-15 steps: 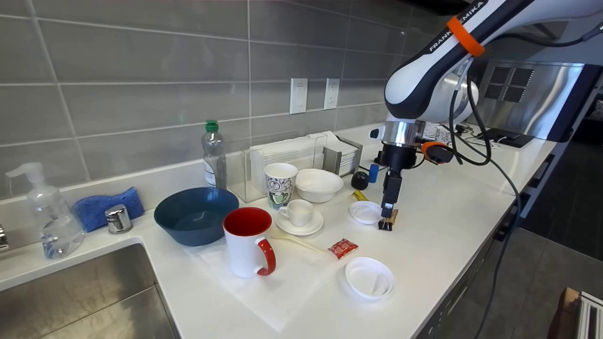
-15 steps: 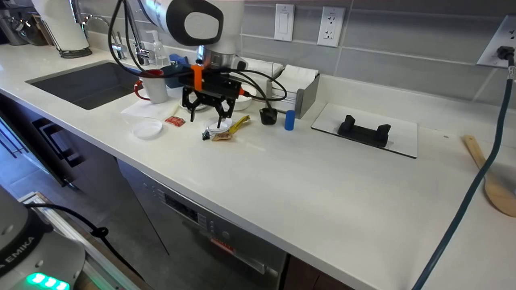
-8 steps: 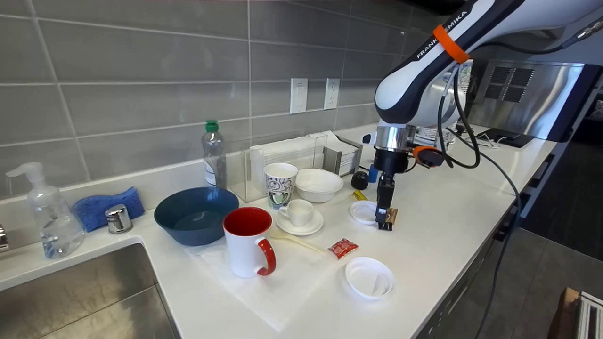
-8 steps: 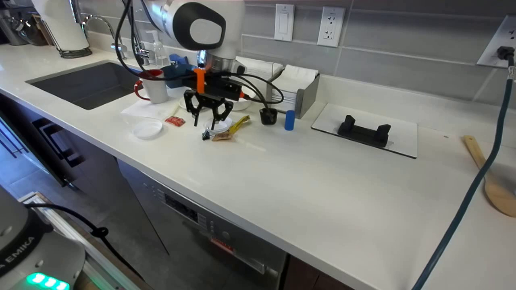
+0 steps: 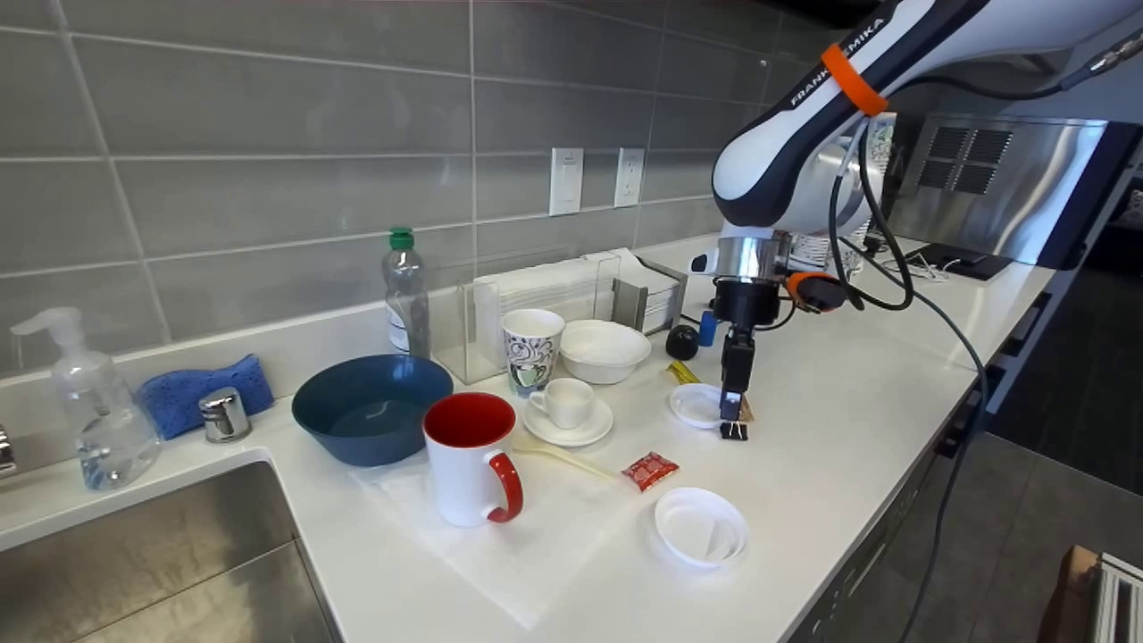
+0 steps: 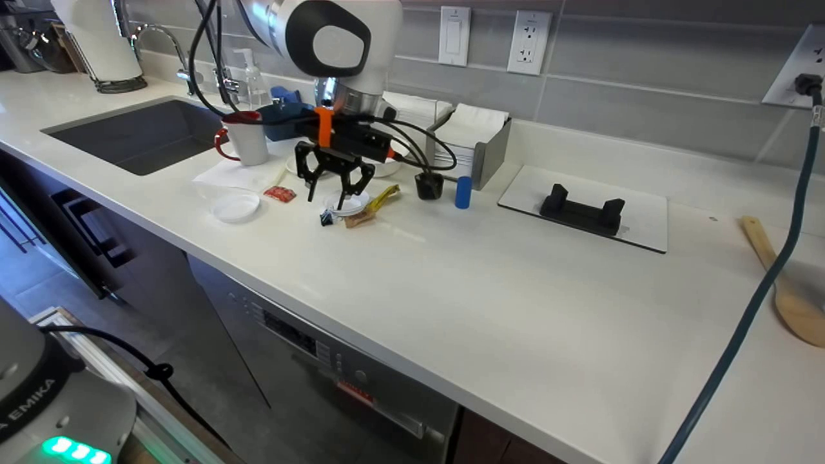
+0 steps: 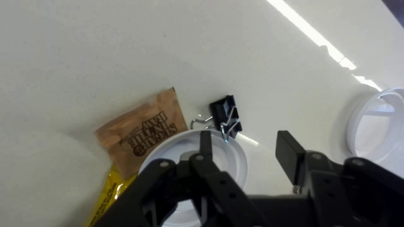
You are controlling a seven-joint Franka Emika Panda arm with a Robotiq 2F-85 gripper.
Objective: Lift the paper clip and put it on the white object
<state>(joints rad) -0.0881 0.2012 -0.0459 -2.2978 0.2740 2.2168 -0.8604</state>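
Observation:
The paper clip (image 7: 224, 110), a small black binder clip with silver wire handles, lies on the counter in the wrist view. It also shows in both exterior views (image 5: 734, 432) (image 6: 327, 219). The small shallow white dish (image 7: 241, 162) sits right beside it; one wire handle overlaps the rim, and I cannot tell if they touch. The dish also shows in both exterior views (image 5: 686, 405) (image 6: 356, 205). My gripper (image 7: 244, 138) is open with nothing between its fingers. One finger is over the dish, covering part of it; the clip lies just past the fingertips. The gripper points down in both exterior views (image 5: 733, 409) (image 6: 327, 198).
A brown sugar packet (image 7: 142, 132) and a yellow packet (image 7: 109, 192) lie against the dish's other side. A bigger white dish (image 5: 701, 527) and a red packet (image 5: 650, 471) lie nearby. A white bowl (image 5: 605, 353), small cup (image 5: 568, 402) and red-white mug (image 5: 464, 473) stand further off.
My gripper has moved lower and sideways, and its fingers have come closer together but stay apart. The clip, dish and brown packet have shifted slightly on the counter.

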